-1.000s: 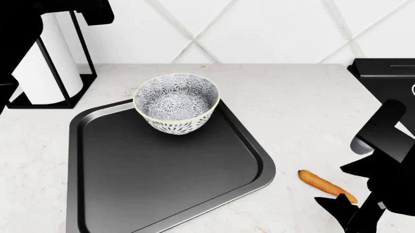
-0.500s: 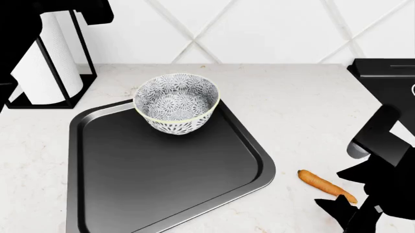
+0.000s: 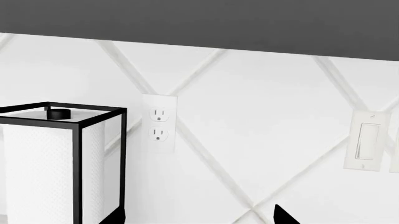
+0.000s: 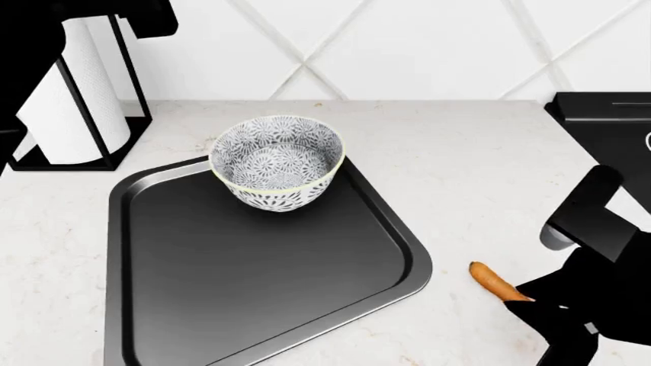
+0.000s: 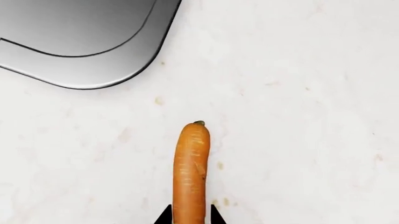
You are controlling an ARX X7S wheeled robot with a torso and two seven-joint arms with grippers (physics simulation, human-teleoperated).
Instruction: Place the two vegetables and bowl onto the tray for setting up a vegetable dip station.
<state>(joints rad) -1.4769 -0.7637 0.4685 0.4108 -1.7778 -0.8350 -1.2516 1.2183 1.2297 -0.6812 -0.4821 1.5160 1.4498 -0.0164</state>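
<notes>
The patterned bowl (image 4: 277, 160) stands on the far part of the dark tray (image 4: 254, 274). The orange carrot (image 4: 493, 280) lies on the counter right of the tray; in the right wrist view the carrot (image 5: 190, 168) points towards the tray's corner (image 5: 81, 42). My right gripper (image 5: 188, 217) has a fingertip pressed on each side of the carrot's near end, and in the head view it (image 4: 529, 301) covers that end. My left gripper (image 3: 199, 219) is open and empty, raised and facing the wall. The cucumber is out of view.
A black-framed paper towel holder (image 4: 72, 99) stands at the back left, close to the left gripper (image 3: 50, 168). A black appliance (image 4: 600, 122) sits at the right edge. The wall holds an outlet (image 3: 159, 123) and a switch (image 3: 367, 147).
My right gripper has come down and forward over the carrot's near end and closed on it. The carrot has turned slightly. Bowl and tray have not moved.
</notes>
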